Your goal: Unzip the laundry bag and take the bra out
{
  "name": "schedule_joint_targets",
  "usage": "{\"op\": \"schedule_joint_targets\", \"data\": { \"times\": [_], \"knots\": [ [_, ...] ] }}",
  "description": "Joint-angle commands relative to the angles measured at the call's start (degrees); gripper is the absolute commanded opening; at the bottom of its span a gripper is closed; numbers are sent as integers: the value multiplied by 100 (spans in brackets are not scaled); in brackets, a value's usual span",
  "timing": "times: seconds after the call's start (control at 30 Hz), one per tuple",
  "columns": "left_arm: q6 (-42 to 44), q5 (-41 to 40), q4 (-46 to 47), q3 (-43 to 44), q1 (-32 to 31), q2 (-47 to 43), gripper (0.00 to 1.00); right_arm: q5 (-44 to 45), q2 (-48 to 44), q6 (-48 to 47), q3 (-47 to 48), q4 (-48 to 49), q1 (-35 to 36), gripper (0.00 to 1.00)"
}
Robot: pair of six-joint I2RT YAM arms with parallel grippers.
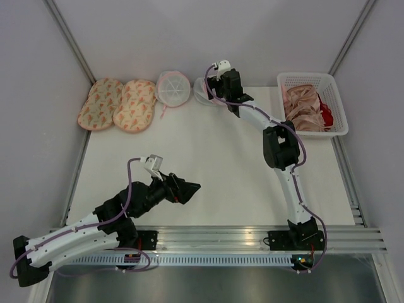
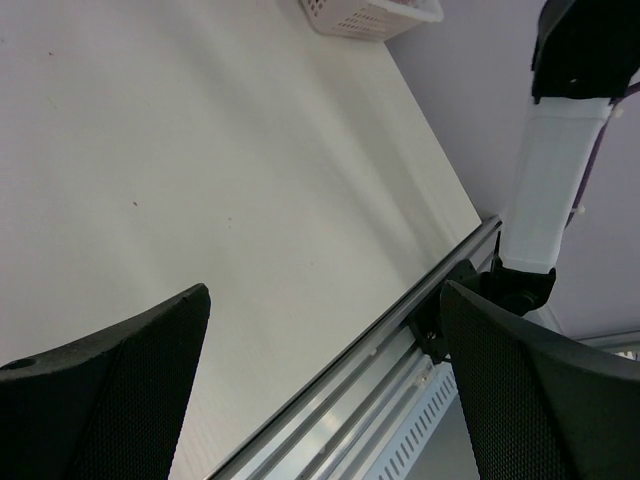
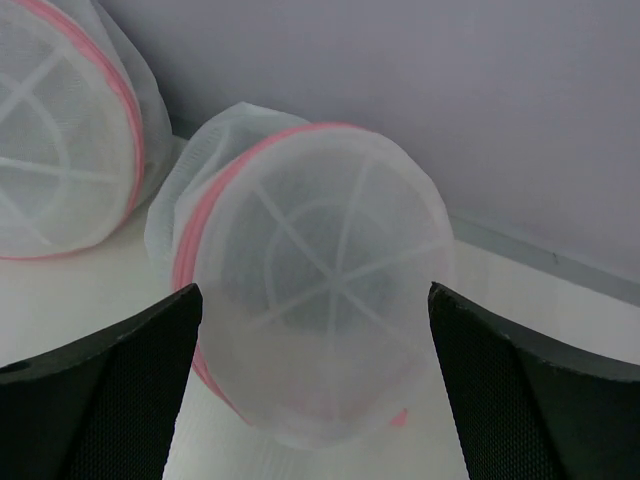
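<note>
One laundry bag (image 3: 320,300) and one neighbouring pouch (image 3: 60,150) face the released right claw (image 3: 315,292); left claw (image 2: 325,300) also released.

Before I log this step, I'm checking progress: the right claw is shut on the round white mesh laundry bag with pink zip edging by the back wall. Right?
Not quite. The right claw is open, not shut: the right wrist view shows its fingers spread wide, not clamping the round white mesh laundry bag with pink zip edging by the back wall.
</note>
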Motion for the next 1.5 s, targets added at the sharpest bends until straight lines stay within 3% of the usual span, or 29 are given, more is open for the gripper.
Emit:
{"op": "schedule_joint_targets", "data": {
  "times": [0.0, 0.1, 0.53, 0.77, 0.9, 1.0, 1.03, 1.07, 1.17, 1.23, 1.47],
  "knots": [
    [-201, -281, -107, -20, 19, -203, 99, -406, 592, -223, 1067, -556, 81, 98],
    [-202, -377, -195, -37, 19, -326, 100, -486, 804, -188, 1342, -776, 143, 98],
    [-184, -492, -221, -125, 19, -336, 100, -469, 14, -284, 50, -99, 433, 98],
    [-201, -492, -186, -151, 19, -318, 100, 374, 495, -513, 689, -565, 591, 98],
    [-228, -474, -195, -152, 19, -327, 100, 1908, 1354, -582, 1724, -740, 600, 96],
    [-254, -457, -265, -143, 19, -370, 100, 2352, 1743, -732, 2131, -714, 592, 75],
    [-272, -465, -274, -143, 19, -379, 100, 2414, 1753, -767, 2150, -714, 591, 47],
    [-281, -465, -283, -143, 19, -388, 100, 2432, 1744, -759, 2115, -706, 583, 36],
    [-307, -457, -248, -169, 11, -388, 100, 2256, 1551, -618, 1887, -750, 548, 27],
    [-307, -422, -221, -152, 19, -353, 100, 2308, 1306, -566, 1597, -723, 548, 0],
    [-263, -430, -160, -143, 19, -318, 100, 1880, -258, 206, 121, -1012, 539, 1]
  ]
}}
